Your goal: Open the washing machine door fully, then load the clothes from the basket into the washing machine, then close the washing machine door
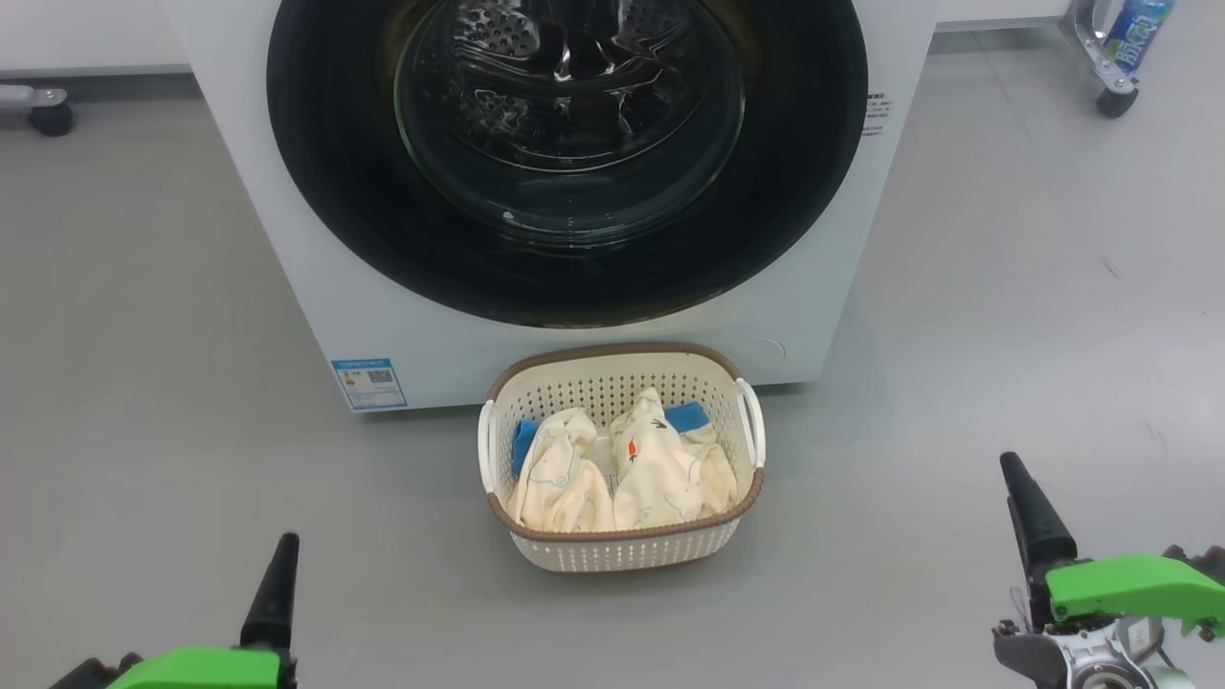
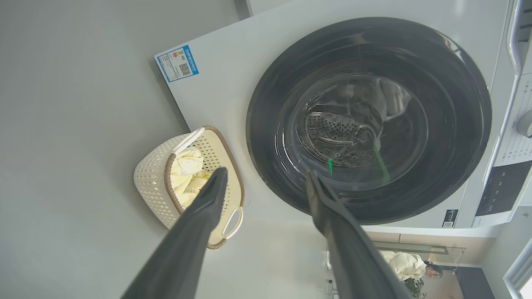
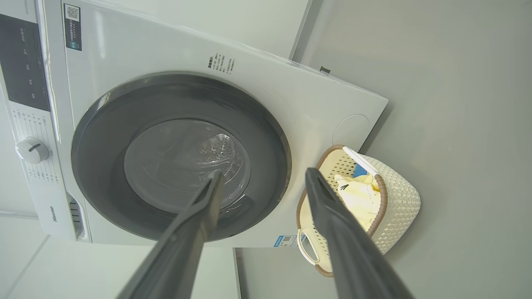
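Grey floor (image 1: 144, 335), black caster wheel (image 1: 50, 119) far left, blue-labelled bottle (image 1: 1139, 33) far right, person in pale jacket (image 2: 409, 265)

light: bright, even, diffuse | shadows: soft ones are cast on the floor (image 1: 191, 478) beside the basket (image 1: 622, 553) and washing machine (image 1: 354, 316) | glare: reflections are seen on the washing machine door (image 1: 569, 144) | distortion: wrist-view edges are bent
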You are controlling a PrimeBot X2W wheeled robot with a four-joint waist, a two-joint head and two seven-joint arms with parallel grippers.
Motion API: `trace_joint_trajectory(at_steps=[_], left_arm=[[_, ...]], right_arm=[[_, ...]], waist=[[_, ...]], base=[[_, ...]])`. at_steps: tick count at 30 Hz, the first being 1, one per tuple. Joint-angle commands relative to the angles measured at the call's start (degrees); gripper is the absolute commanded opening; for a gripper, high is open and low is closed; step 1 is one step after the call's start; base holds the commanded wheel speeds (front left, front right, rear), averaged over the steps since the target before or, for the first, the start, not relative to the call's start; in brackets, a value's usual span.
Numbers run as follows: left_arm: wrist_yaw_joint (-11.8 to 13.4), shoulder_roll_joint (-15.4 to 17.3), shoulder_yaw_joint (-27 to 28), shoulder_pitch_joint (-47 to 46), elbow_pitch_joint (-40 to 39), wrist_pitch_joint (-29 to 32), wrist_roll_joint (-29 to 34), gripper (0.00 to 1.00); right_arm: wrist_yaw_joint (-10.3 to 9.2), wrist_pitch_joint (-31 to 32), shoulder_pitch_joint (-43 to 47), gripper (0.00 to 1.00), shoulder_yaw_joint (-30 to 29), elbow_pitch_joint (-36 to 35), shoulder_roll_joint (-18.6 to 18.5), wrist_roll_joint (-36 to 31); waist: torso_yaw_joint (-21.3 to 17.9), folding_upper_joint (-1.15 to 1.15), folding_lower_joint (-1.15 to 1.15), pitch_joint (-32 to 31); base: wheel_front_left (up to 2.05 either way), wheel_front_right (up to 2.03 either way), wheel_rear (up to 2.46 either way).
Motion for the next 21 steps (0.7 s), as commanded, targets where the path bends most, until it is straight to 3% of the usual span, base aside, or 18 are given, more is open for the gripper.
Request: trace_joint_trajectory(at_steps=[1,21], left_arm=[[-0.03,1.36,0.45,-2.87,-2.45,-0.89,2.14,1.0],[-0.03,2.9,-0.45,-3.75,-2.93,-4.13,15.61,1.0]], right_arm=[[-0.06,-0.95,-3.71,1.0,0.55,-2.38,-1.49,-2.07],[-0.09,-4.17,-5.4,1.0,2.33,-3.26,-2.54,-16.31]], waist=[[0.01,0.0,0.0,-0.05],[0.11,0.0,0.0,-0.01]], base=[[0.0,0.0,0.0],[0.0,0.0,0.0]])
